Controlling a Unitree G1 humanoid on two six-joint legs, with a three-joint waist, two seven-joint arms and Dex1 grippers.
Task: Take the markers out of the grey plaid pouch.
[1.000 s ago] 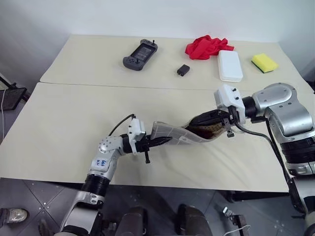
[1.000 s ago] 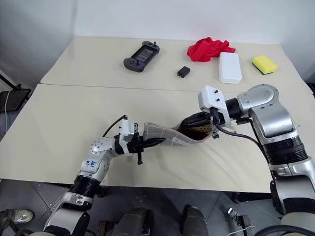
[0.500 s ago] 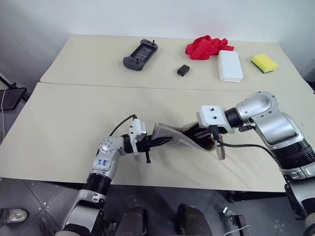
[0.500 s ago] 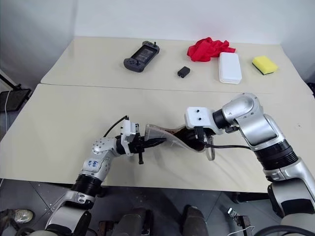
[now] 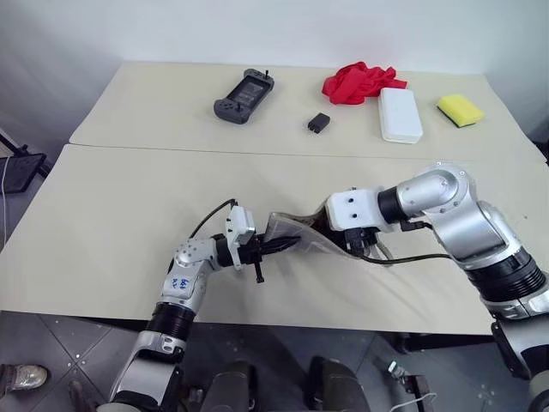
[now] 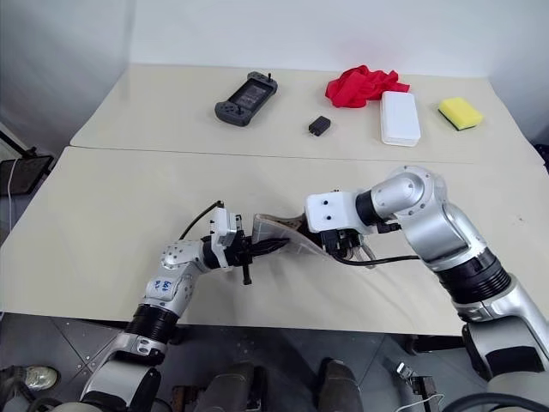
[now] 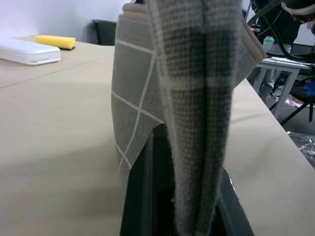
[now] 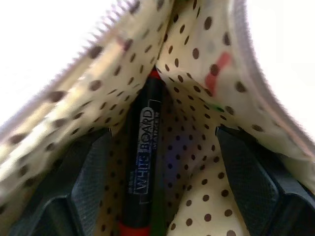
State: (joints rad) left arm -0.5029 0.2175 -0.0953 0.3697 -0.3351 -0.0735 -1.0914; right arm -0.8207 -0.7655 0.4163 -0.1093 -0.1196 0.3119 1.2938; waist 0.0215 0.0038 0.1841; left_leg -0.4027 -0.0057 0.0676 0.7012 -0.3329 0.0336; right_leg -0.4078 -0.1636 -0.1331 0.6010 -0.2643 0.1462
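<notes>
Right wrist view — marker (image 8: 143, 162) inside pouch (image 8: 197, 128)

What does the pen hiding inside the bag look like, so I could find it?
Find the grey plaid pouch held up over the near table between the two grippers, then peek in its open mouth at the cream lining with brown dots. The whiteboard marker lies in the fold: a black barrel with red ends and white "WHITEBOARD" lettering, the only dark stick against that spotty cloth.
</notes>
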